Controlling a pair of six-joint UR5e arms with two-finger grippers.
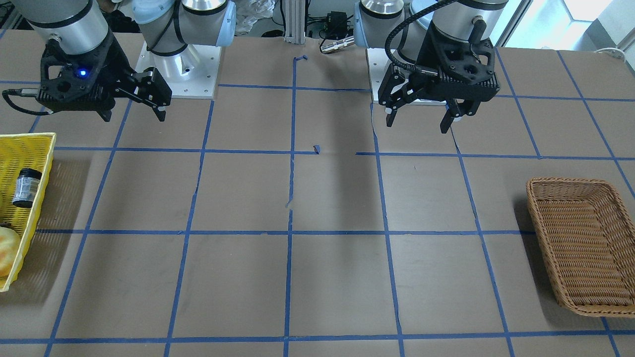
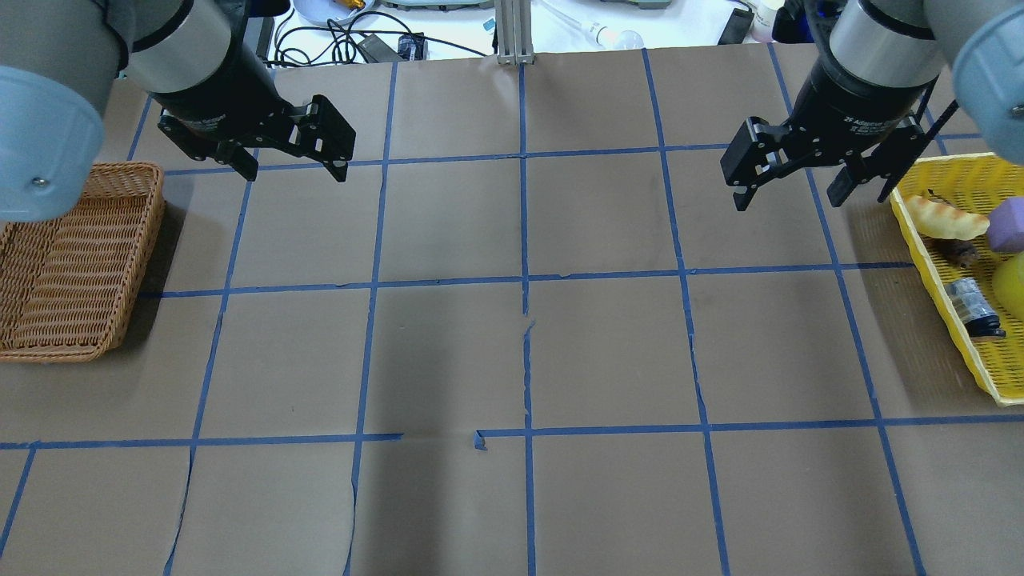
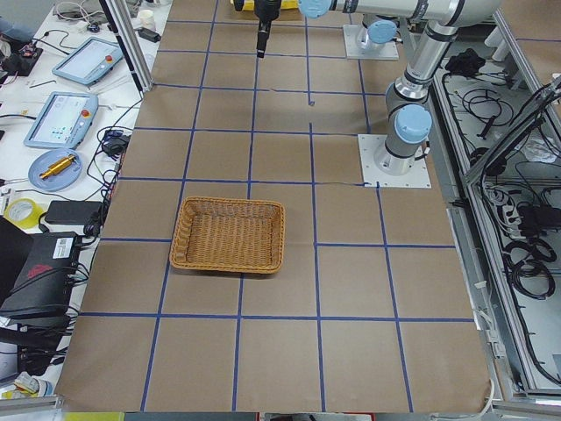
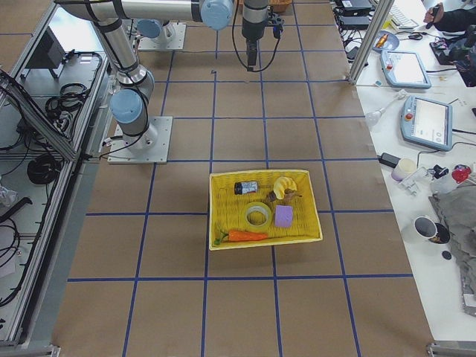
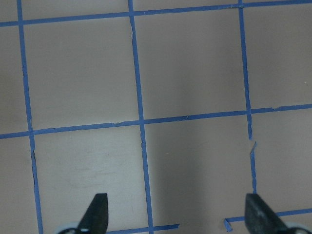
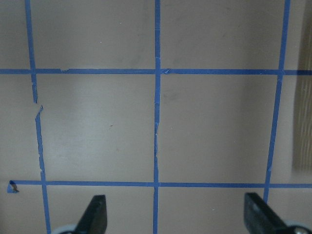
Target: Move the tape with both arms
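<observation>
Front view: nothing begun. Left jaws at upper right and right jaws at upper left are both spread wide and empty above the table (image 1: 337, 277).
Overhead: same, both released. Yellow basket (image 2: 978, 364) at right edge, wicker basket (image 2: 152, 240) at left edge.
Right-side view: tape (image 4: 258, 216) lies flat in the yellow basket, lower centre, just beside a purple block (image 4: 284, 216). It's a translucent yellow ring with a pale core.
Next, likely: right arm goes down to it.
</observation>
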